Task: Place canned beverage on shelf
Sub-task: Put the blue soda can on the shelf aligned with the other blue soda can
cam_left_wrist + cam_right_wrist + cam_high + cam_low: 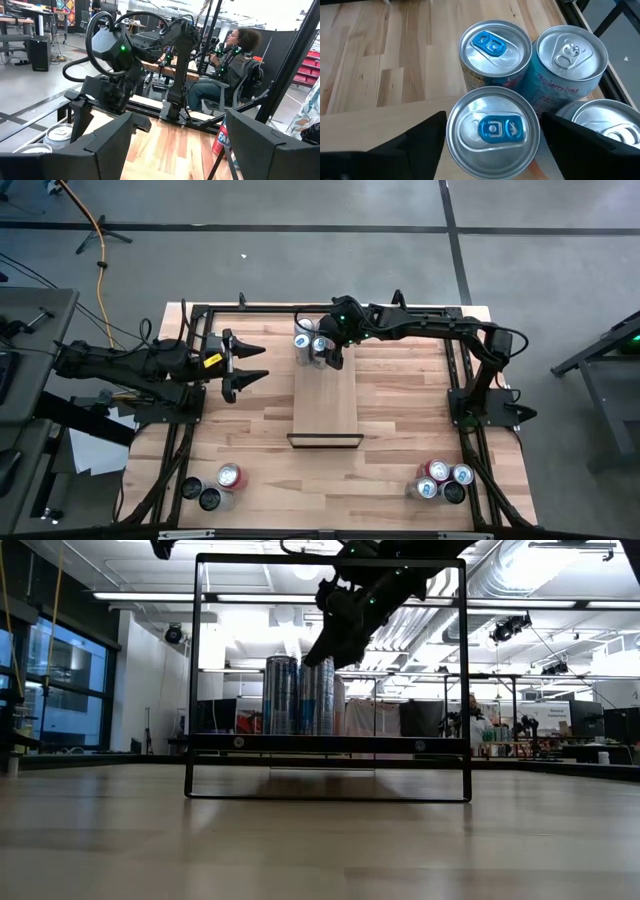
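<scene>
Silver-topped can (492, 131) standing upright at far end of shelf (327, 412), tight beside other cans for compact row. Right gripper (492, 137) straddling it, jaws parted either side, grip uncertain. Left gripper (252, 366) waiting aside over worktop (400, 440), jaws spread, holding nothing.

Brushed metal between my matt black fingers
The can (492, 132) under my right gripper (492, 135) has a smooth, satiny aluminium lid with a glossy blue tab; the shelf (326, 408) is pale, smooth wood; its frame (195, 670) thin black metal.

Cans (310, 345) crowding shelf (326, 405) far end; near end free
</scene>
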